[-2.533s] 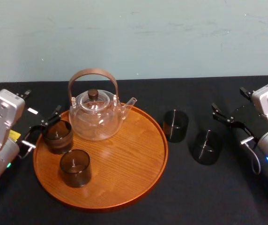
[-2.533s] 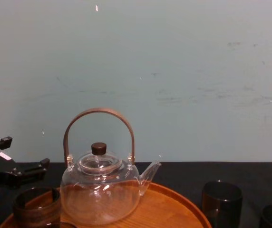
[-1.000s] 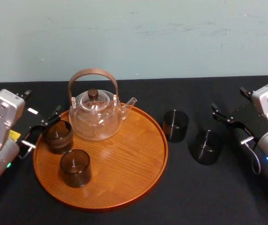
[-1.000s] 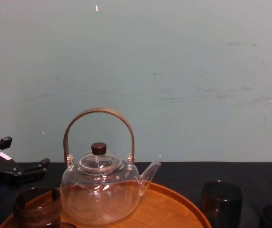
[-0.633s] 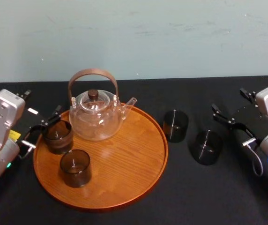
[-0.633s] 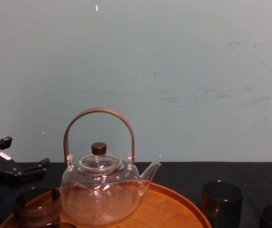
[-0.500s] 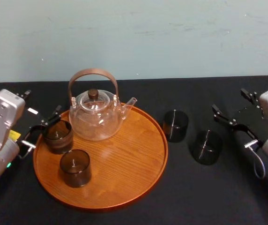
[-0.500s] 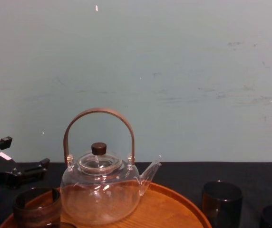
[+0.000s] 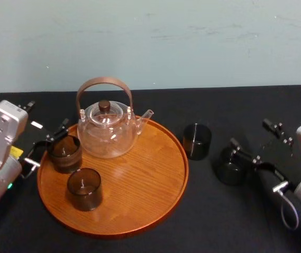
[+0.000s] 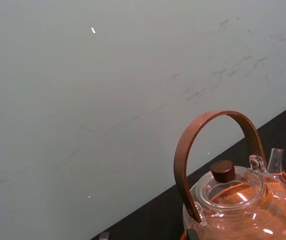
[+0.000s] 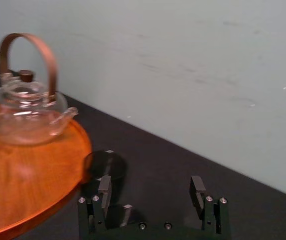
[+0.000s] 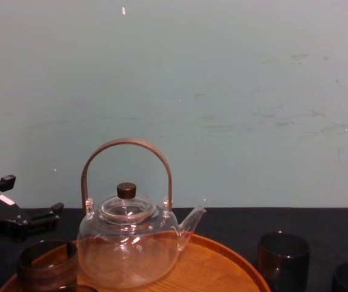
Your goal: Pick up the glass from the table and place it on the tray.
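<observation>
1 black-covered table (image 9: 208,221) carries everything. Well to the left of the right gripper (image 9: 249,132) lies the large round orange-brown wooden tray (image 9: 140,179). It bears a clear glass teapot with a brown hoop handle (image 9: 107,136) and 2 short dark smoked glasses (image 9: 84,188). Between tray and gripper a third dark glass (image 9: 197,141) stands on the cloth. The target dark glass (image 9: 228,167) stands just beside the gripper's nearer finger, outside the jaws.

The right gripper's jaws are spread wide and hold nothing. The left gripper (image 9: 48,114) is parked at the tray's rear left edge, likewise wide open and empty.

I judge this the reach. Next, the right gripper should shift until the target dark glass sits between its fingers, then close gently on the smooth wall. It should then lift and carry the glass left over the rim to bare wood clear of the spout.

No brand or writing is readable; 2 small tags (image 9: 36,125) on the left arm are too small to make out.
</observation>
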